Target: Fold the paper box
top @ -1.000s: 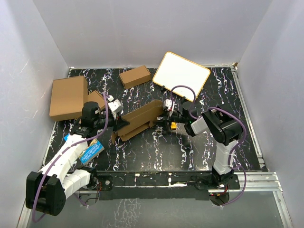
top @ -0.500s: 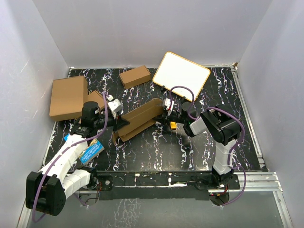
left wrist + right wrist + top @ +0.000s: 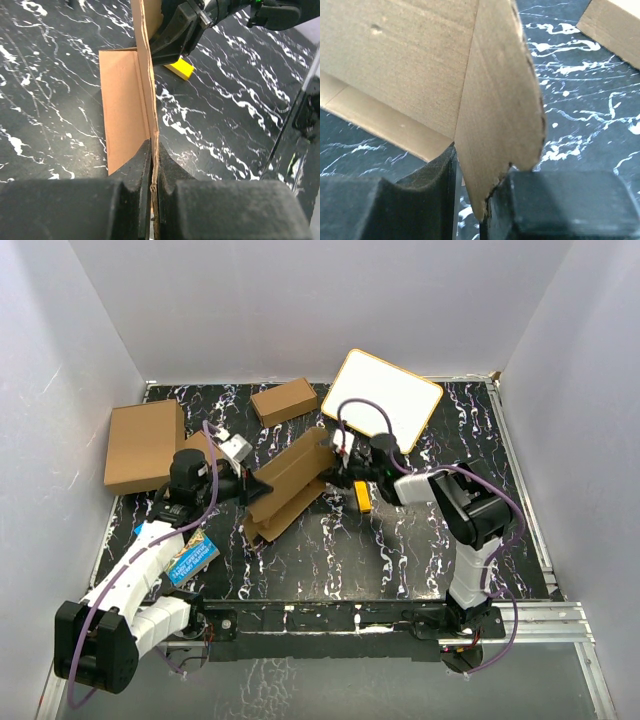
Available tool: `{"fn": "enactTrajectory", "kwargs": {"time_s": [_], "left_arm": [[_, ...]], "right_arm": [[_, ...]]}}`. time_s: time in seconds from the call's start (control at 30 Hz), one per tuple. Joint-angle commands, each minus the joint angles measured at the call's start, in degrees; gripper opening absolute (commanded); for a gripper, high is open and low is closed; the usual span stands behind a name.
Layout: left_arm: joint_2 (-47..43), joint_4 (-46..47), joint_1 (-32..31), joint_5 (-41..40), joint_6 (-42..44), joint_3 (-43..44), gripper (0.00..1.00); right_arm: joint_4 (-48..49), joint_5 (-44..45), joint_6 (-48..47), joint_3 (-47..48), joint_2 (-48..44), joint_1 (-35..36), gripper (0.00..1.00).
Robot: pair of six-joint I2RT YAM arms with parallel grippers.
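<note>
Nothing legible in any view. Only print visible: white lettering on the blue packet (image 3: pixel 193 558), at 8 o'clock on the table (image 3: pixel 420 550) in the top view. Too small and blurred to read; both wrist views show no text.

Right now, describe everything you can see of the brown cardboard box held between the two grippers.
The box is plain brown corrugated cardboard, unprinted, one cut piece only partly folded. It stretches diagonally across the middle of the table, near-left to far-right, with one long panel raised on edge and another spread low beside it. The left gripper is clamped on the thin edge at its near-left end. The right gripper is clamped on a rounded flap at the far-right end.
</note>
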Motion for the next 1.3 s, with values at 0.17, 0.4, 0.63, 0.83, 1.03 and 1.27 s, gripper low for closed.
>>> {"fn": "enactTrajectory", "kwargs": {"time_s": [0.17, 0.4, 0.63, 0.83, 1.03, 1.27], "left_arm": [[1.45, 3.56, -0.06, -10.62, -17.15, 5.38, 0.07], [1.55, 4.42, 0.51, -11.58, -22.74, 5.02, 0.36], [6.12, 3.98, 1.61, -6.95, -26.79, 5.68, 0.53], [8.51, 5.85, 2.25, -3.95, -30.76, 6.40, 0.61], [11.58, 3.78, 2.29, -5.60, -30.35, 6.96, 0.44], [14.95, 4.37, 2.41, -4.82, -29.23, 5.82, 0.07]], "right_arm": [[-55.50, 3.93, -16.02, 23.35, -4.18, 0.68, 0.08], [-74.77, 8.32, -19.83, 33.68, -2.89, 0.66, 0.08], [-87.42, 12.07, -22.10, 44.55, 3.57, 0.66, 0.08], [-89.29, 16.03, -21.53, 48.03, 6.76, 1.92, 0.08], [-89.30, 16.20, -20.97, 48.73, 8.02, 2.47, 0.10], [-87.00, 15.64, -19.88, 47.11, 8.14, 2.65, 0.12]]}}
